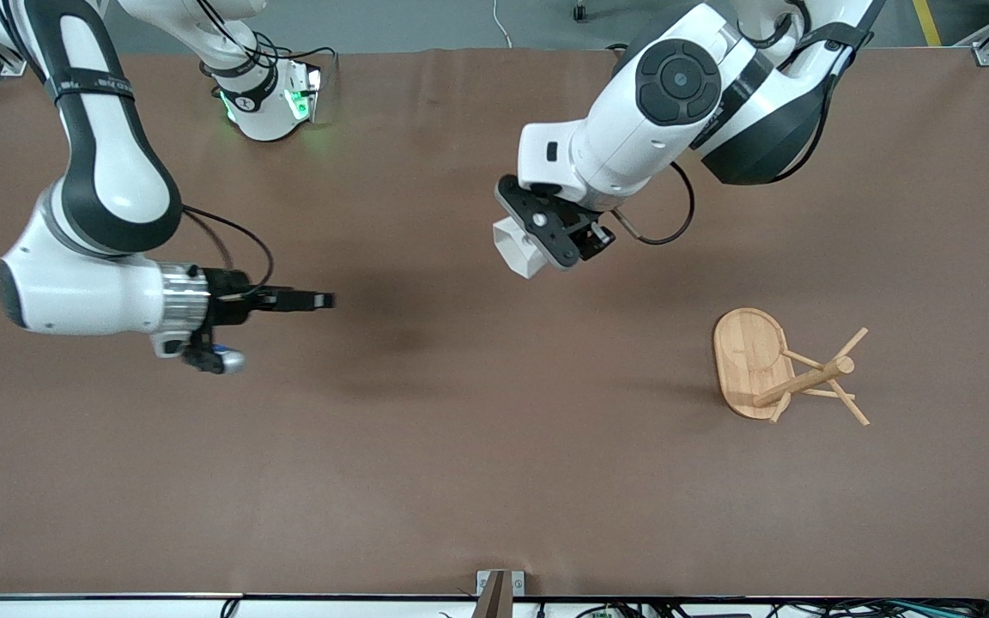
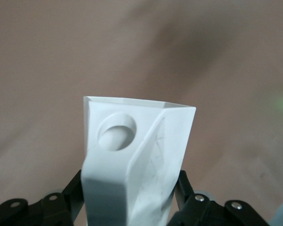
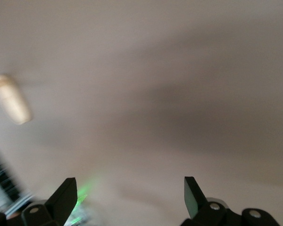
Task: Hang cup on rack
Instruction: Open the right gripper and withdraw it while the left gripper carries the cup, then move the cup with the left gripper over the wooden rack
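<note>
Front view: left pincer (image 1: 537,236) grips white faceted cup (image 1: 518,246), handle pierced.

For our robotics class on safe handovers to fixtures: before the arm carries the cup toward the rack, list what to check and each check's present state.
1. Left gripper shut on the cup: ok.
2. Cup lifted off the table: ok.
3. Handle hole unobstructed: ok.
4. Rack upright, toward the left arm's end, pegs bare: ok.
5. Right gripper open, away from the rack: ok.
6. Hole lined up with a peg: not ok.
</note>
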